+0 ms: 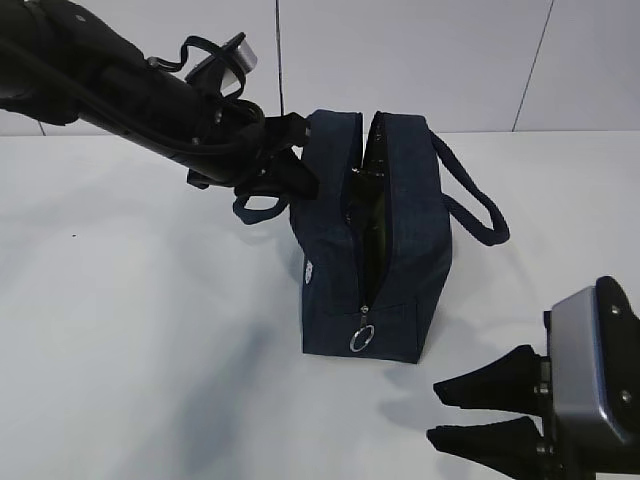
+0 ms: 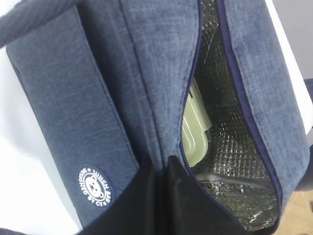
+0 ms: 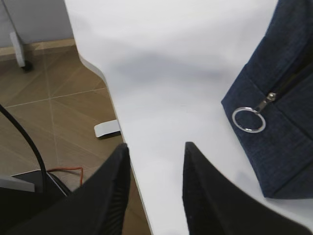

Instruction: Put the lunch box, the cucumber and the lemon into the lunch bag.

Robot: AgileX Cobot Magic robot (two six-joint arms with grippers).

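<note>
Bag (image 1: 400,250): one; lunch box (image 2: 194,132) inside: one.

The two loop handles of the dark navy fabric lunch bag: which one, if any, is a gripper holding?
Neither: the left gripper is shut on the bag's fabric by the opening. The handle on the bag's left side in the exterior view hangs free. The other handle hangs free on the right side, untouched.

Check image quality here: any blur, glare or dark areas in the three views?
Exterior view: sharp, soft shadows on the table, lunch bag opening dark. Left wrist view: slightly soft close-up, silvery lining glints. Right wrist view: right gripper blurred, ring pull crisp.
</note>
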